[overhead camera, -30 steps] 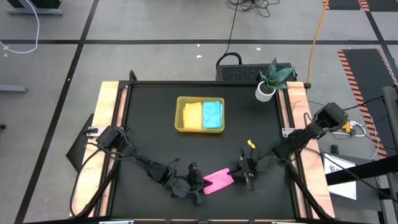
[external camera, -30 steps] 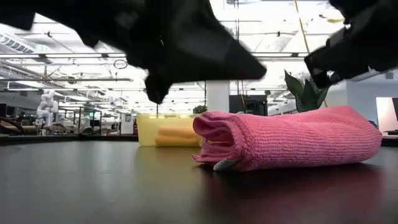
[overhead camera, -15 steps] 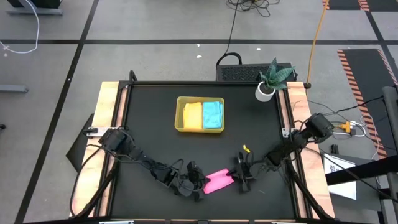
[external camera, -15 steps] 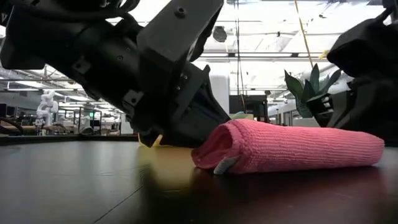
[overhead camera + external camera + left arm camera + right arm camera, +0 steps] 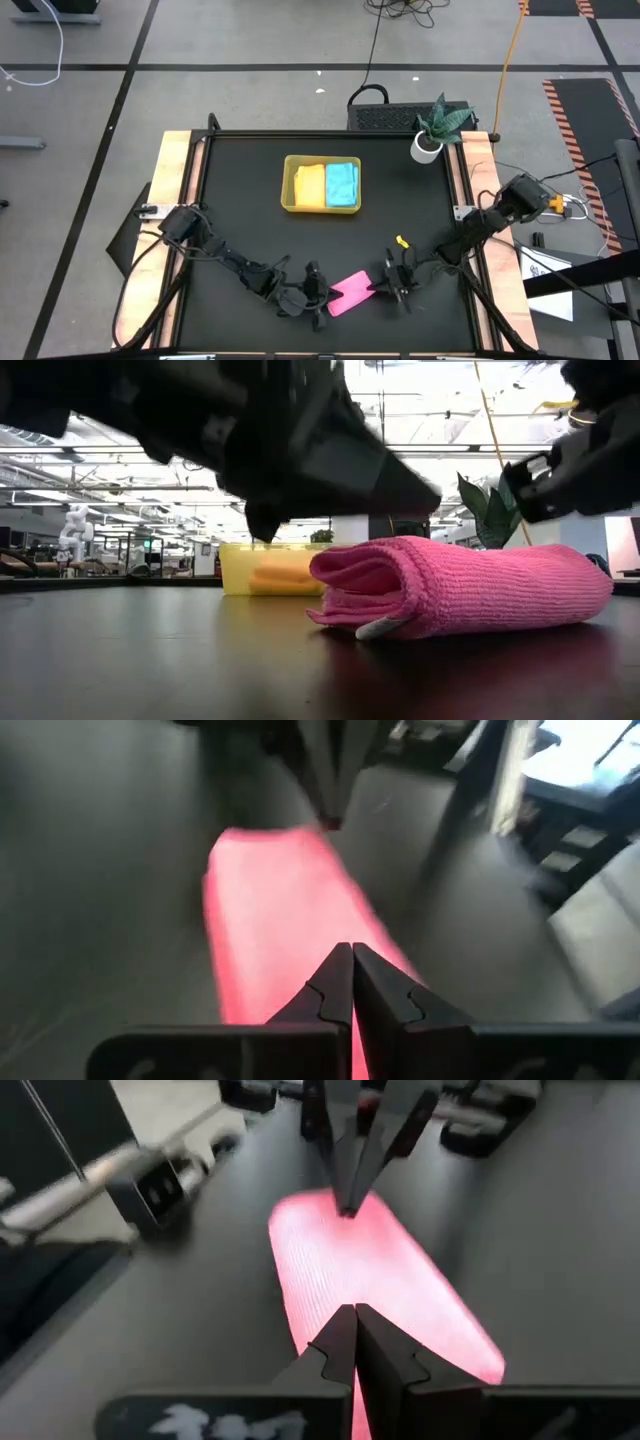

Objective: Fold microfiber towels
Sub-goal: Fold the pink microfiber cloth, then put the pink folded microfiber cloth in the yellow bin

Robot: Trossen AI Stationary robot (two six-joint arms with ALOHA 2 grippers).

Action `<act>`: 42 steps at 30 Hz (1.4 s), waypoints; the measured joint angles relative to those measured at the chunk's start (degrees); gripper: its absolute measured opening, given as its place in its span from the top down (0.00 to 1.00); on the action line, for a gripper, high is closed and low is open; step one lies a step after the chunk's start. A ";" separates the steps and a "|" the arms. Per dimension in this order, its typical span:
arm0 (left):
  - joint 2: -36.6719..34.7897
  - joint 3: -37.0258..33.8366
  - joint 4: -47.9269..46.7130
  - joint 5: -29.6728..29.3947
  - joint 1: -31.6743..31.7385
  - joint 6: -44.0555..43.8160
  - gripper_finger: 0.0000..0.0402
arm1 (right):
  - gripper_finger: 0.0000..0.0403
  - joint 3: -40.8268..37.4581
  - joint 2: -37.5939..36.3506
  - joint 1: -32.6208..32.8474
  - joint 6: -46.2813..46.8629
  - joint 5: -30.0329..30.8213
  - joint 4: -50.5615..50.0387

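Since half a second ago, both arms have lifted in the low view; the left gripper (image 5: 322,297) and right gripper (image 5: 381,290), fingers pressed shut and empty, flank the folded pink towel (image 5: 348,292). Low view: towel lies beneath them.

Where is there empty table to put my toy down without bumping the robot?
Bare table lies left of the yellow tray, and right of it toward the potted plant. The near edge is crowded: the left gripper and right gripper, both shut, flank the folded pink towel.
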 joint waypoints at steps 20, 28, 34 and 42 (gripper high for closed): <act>0.03 3.91 2.65 -0.18 -3.80 15.41 0.96 | 1.00 0.04 0.48 -1.03 -4.27 -0.86 1.11; -0.11 8.18 2.82 7.79 -4.36 33.08 0.87 | 1.00 0.09 -7.16 0.90 -6.46 -0.82 -5.03; -0.15 15.54 -12.91 10.25 -5.15 34.38 0.62 | 1.00 0.09 -7.88 2.16 -6.38 -0.85 -8.46; 1.53 22.23 -39.09 -2.71 -7.46 33.72 0.35 | 1.00 0.07 -7.88 2.34 -5.69 -0.89 -9.87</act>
